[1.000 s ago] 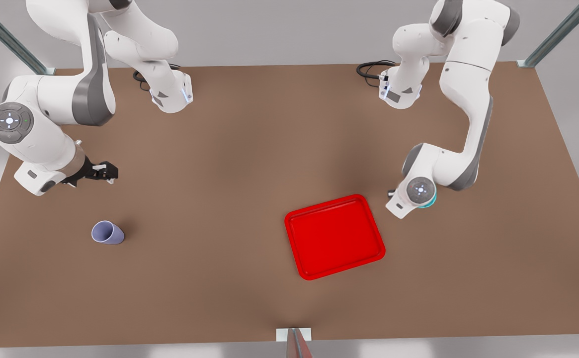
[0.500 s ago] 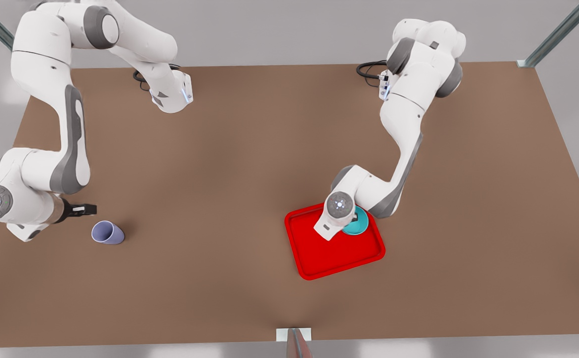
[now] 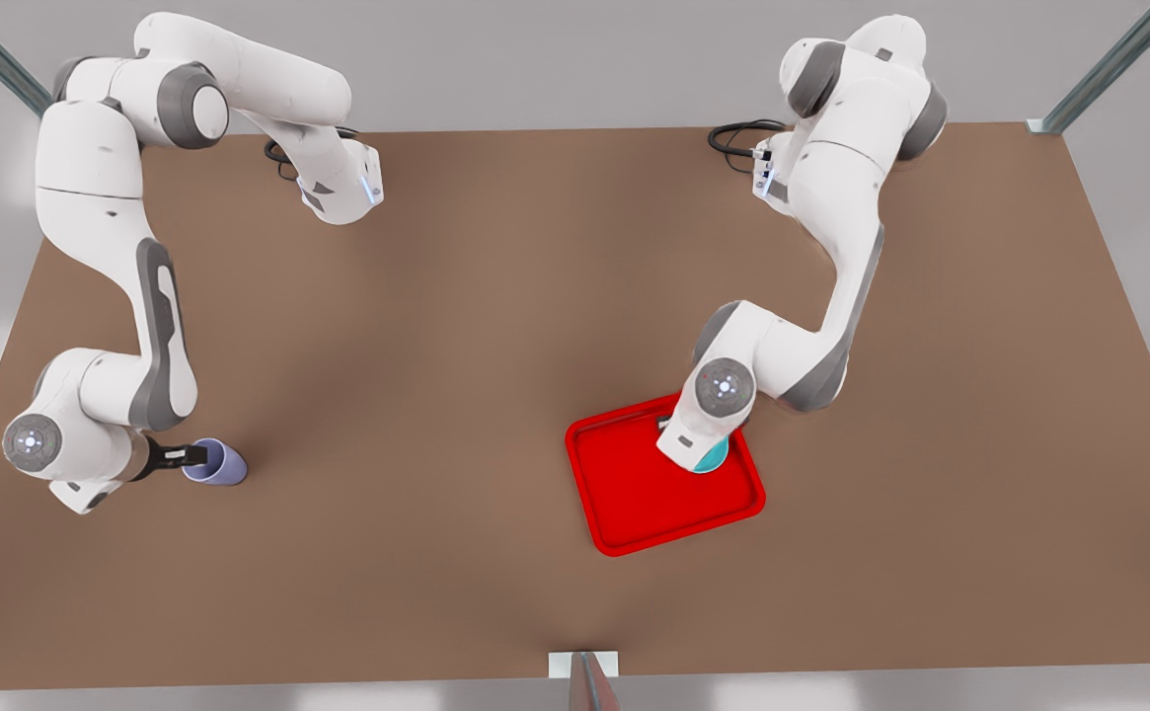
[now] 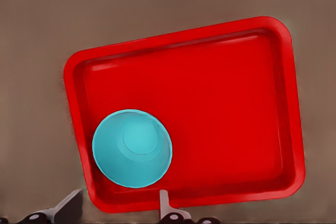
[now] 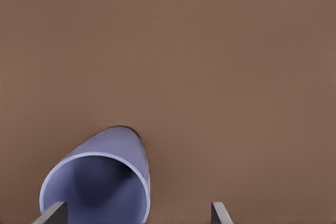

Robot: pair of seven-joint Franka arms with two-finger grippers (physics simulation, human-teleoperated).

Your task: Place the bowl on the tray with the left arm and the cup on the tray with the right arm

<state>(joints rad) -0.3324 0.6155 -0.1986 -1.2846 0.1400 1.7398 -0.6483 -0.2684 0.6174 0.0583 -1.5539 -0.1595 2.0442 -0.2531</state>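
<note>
We have two steps in hand at once. The bowl sits inside the tray, near one corner and just beside the rim, and our left gripper hangs over it with its jaws spread to either side, not touching it as far as we can tell; we judge the bowl delivered, so that arm mostly needs to lift clear without nudging it. In the front view the same arm's wrist covers most of the bowl on the tray. At the front view's left, our right gripper is at the cup, which stands on the counter well apart from the tray; its jaws are spread, one at the cup's rim and the other out to the side, so nothing is pinched yet. We think the next move calls for closing on the cup wall, lifting, and carrying it across to a bare part of the tray. We count one bowl, one cup, one tray, two arms
</note>
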